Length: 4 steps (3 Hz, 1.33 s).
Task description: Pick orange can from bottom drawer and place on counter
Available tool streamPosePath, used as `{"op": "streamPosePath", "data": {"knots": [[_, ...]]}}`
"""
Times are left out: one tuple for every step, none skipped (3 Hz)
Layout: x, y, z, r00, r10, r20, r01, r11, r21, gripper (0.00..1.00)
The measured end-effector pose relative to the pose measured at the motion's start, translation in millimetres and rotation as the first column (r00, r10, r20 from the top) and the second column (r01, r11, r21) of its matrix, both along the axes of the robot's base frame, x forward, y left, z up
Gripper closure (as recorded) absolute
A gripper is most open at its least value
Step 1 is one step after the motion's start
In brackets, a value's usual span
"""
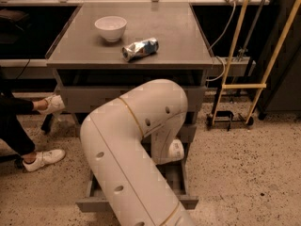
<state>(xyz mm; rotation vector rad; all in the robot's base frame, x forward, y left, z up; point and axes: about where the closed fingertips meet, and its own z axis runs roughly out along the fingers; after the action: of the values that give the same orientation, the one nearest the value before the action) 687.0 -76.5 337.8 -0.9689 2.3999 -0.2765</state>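
The bottom drawer (189, 202) stands pulled open, and only its front corners and parts of its sides show. My white arm (127, 149) bends across the drawer fronts and reaches down into it, its wrist (175, 150) pointing into the drawer. My gripper is partly visible past the arm's bend, inside the drawer opening. The orange can is hidden. The grey counter (174, 41) on top of the cabinet is in full view.
On the counter sit a white bowl (110, 28) and a crushed silver-and-blue can (140, 48). A person's legs and white shoes (43, 158) are at the left of the cabinet. A yellow-framed cart (235, 86) stands to the right. The floor is speckled.
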Motion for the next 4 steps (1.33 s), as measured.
{"op": "streamPosePath", "data": {"knots": [[4.2, -0.3, -2.4, 1.0000, 0.002, 0.005, -0.002, 1.000, -0.002, 0.00], [-3.5, -7.0, -21.6, 0.9975, 0.044, -0.054, -0.043, 0.999, 0.031, 0.00], [0.1, -46.6, -71.5, 0.9792, 0.168, -0.114, -0.160, 0.984, 0.078, 0.00], [0.8, -48.1, -71.1, 0.9797, 0.166, -0.112, -0.159, 0.984, 0.076, 0.00]]}}
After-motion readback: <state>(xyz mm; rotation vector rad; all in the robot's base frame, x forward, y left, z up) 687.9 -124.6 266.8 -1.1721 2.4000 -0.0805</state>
